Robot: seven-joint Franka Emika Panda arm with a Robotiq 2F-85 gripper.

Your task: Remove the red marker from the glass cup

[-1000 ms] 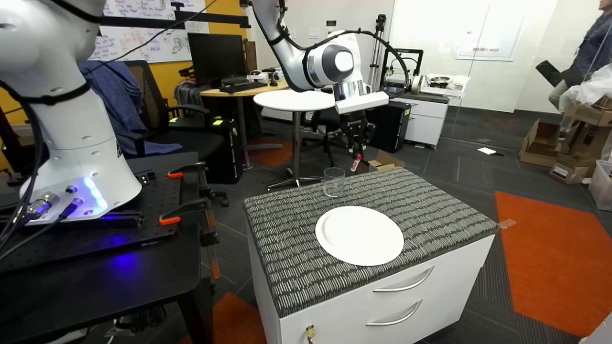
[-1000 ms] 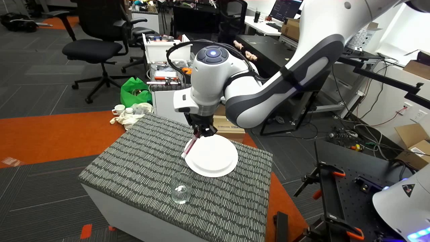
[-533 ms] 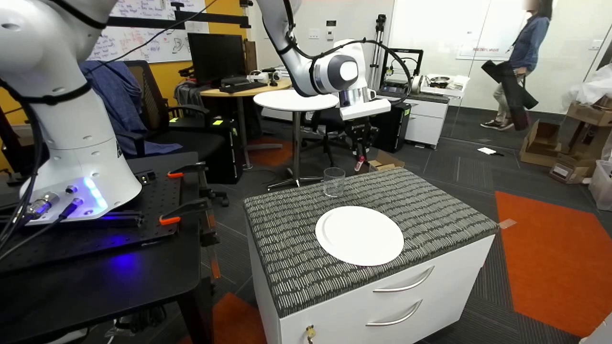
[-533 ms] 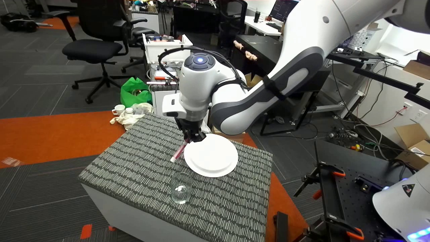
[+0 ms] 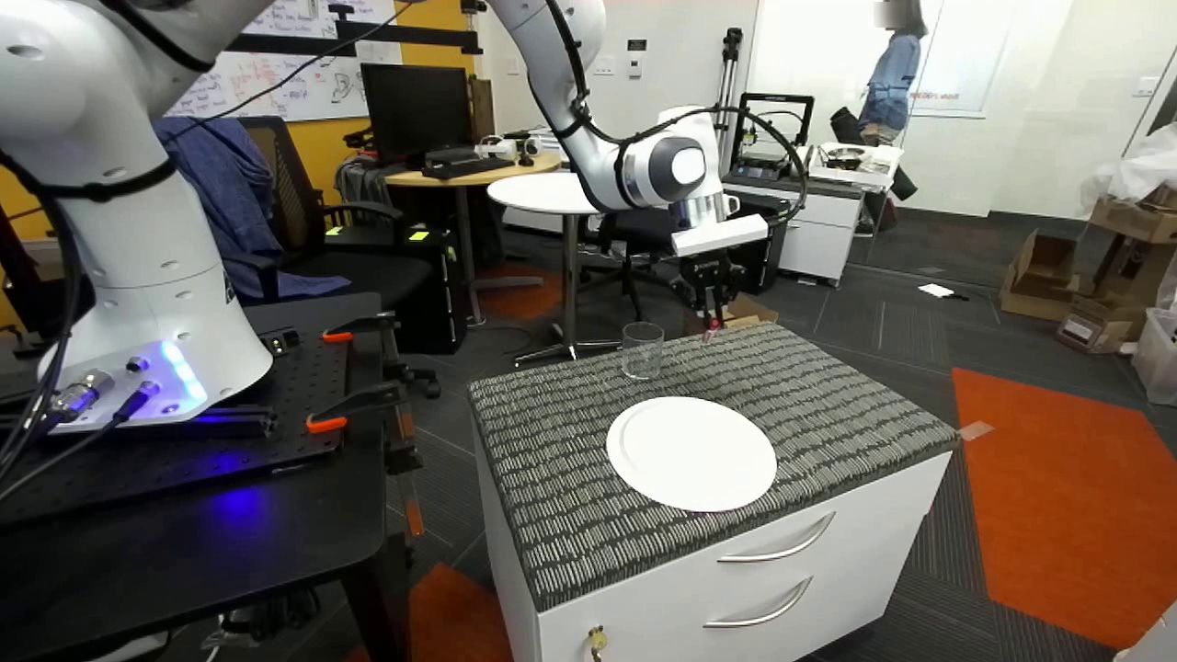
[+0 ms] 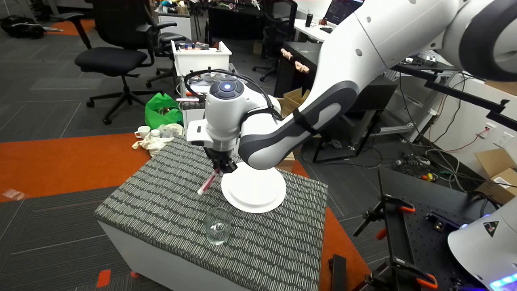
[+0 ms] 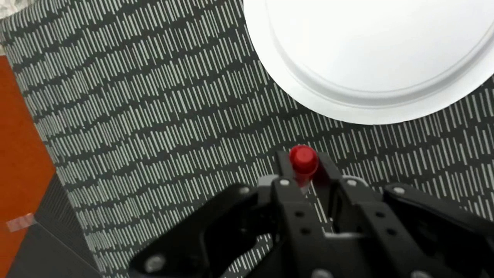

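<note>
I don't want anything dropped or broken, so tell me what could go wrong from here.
The marker hangs tilted in the gripper, and its end looks round, so it might roll when let go.
The glass stands upright on the cabinet; if the gripper swings that way, it could knock it over.

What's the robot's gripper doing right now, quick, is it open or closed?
Gripper: closed, holding the red marker between its fingers.
</note>
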